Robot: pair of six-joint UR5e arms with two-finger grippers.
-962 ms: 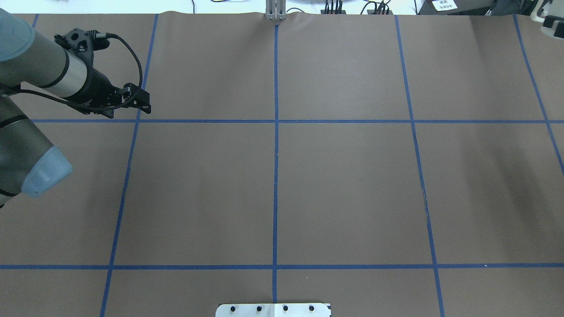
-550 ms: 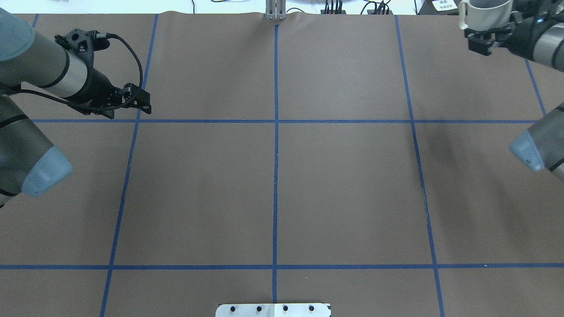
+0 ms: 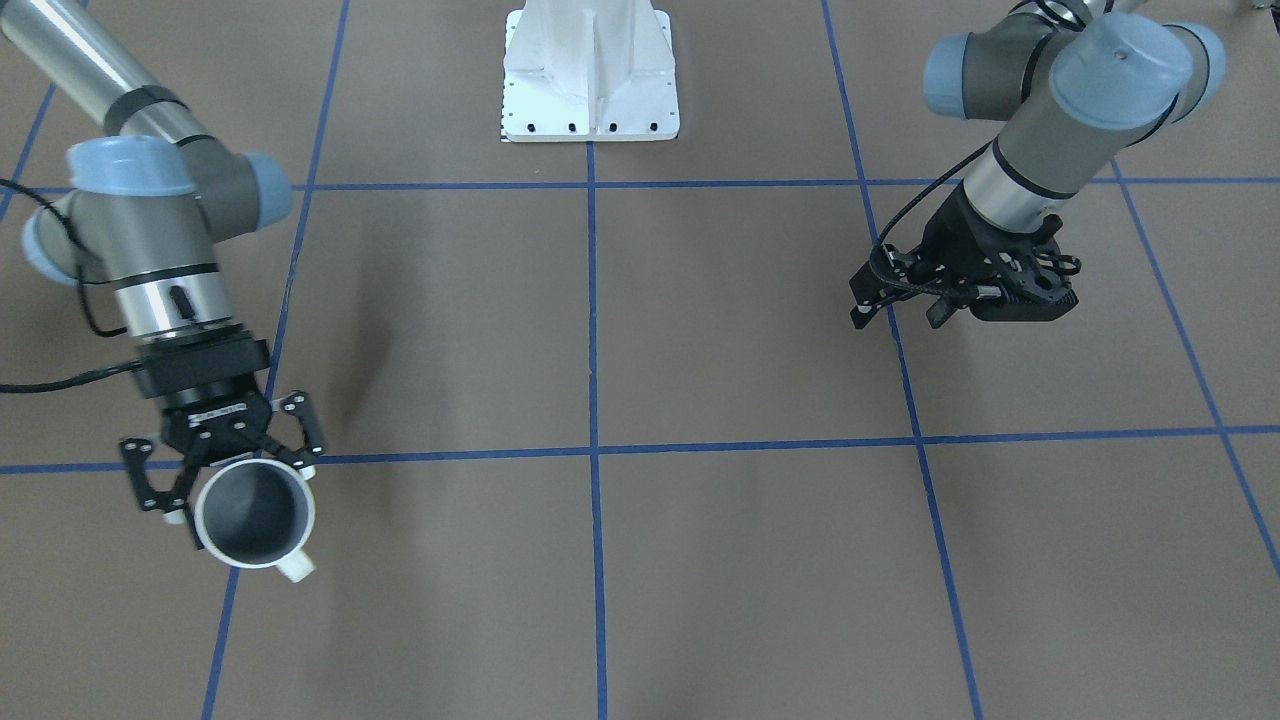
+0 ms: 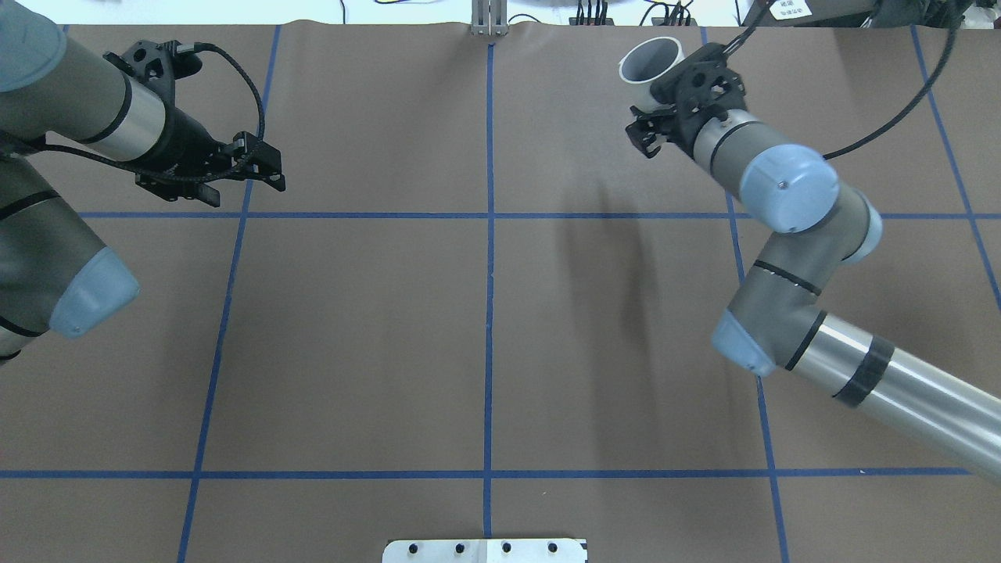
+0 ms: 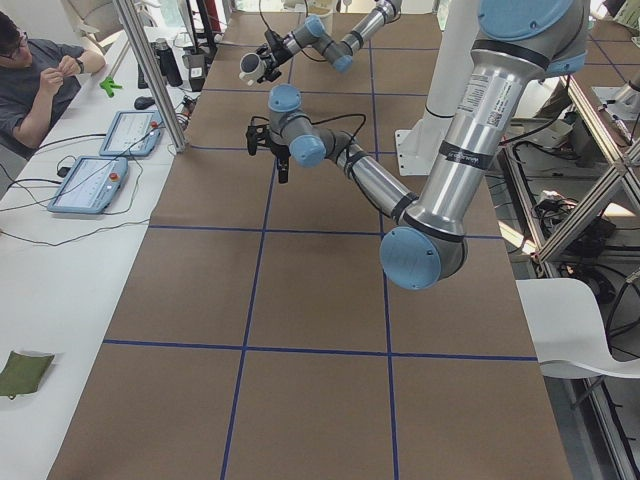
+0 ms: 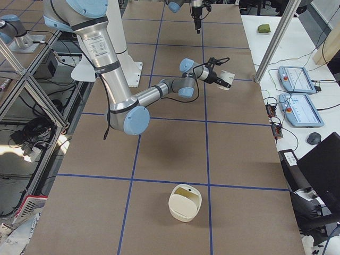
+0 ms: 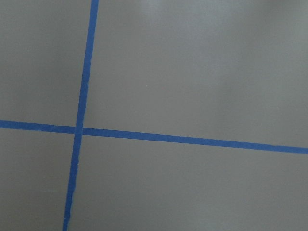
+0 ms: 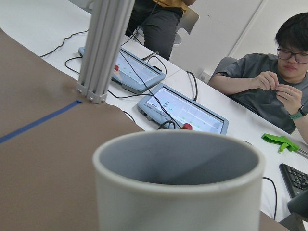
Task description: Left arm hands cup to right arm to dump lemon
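My right gripper (image 3: 238, 478) is shut on the cream-white cup (image 3: 255, 512) and holds it above the table's far side, right of the centre line in the overhead view (image 4: 651, 61). The cup is tilted, with its grey mouth pointing up and away from me and its handle (image 3: 296, 567) sticking out. No lemon shows in the part of the cup's inside that I can see, nor anywhere else. The cup fills the lower middle of the right wrist view (image 8: 178, 187). My left gripper (image 4: 274, 168) is open and empty above the far-left part of the table (image 3: 897, 310).
A cream container (image 6: 185, 202) stands on the table near its right end. A metal post (image 4: 489, 19) stands at the far edge. Beyond it are tablets (image 8: 185, 113) on a white desk and a seated person (image 8: 284, 72). The white robot base (image 3: 590, 70) is at my side.
The right arm has swung in from the far right corner, carrying the cup leftward toward the centre line. The left gripper has shifted slightly right.
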